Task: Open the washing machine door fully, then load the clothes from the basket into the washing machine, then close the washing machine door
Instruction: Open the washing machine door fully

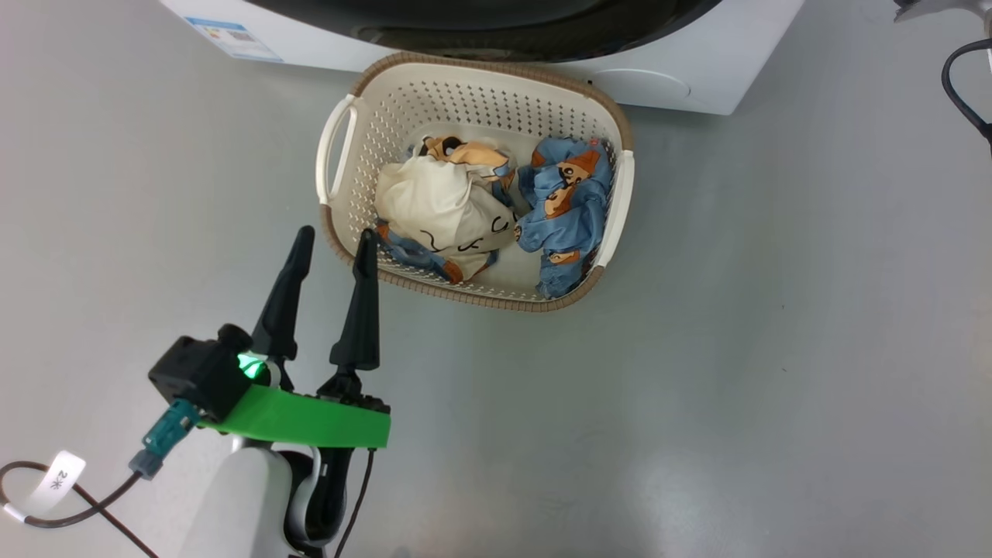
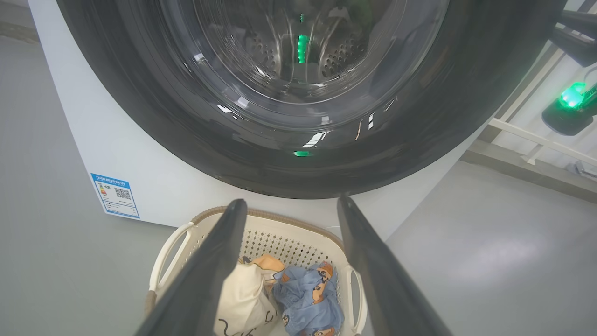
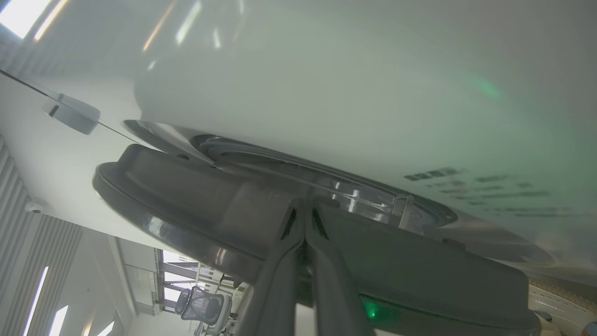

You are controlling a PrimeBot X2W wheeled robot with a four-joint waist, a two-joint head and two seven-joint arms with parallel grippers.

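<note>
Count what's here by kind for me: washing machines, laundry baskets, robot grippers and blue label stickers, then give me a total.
Washing machine: 1
Basket: 1
Grippers: 2, the left gripper and the right gripper
Blue label sticker: 1
Total: 5

Glossy grey floor (image 1: 736, 387) — basket (image 1: 480, 299) sits just before the washing machine (image 1: 697, 74).

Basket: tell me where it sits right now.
The basket sits on the floor in front of the washing machine, upper centre of the head view, just ahead of the open left gripper.
</note>
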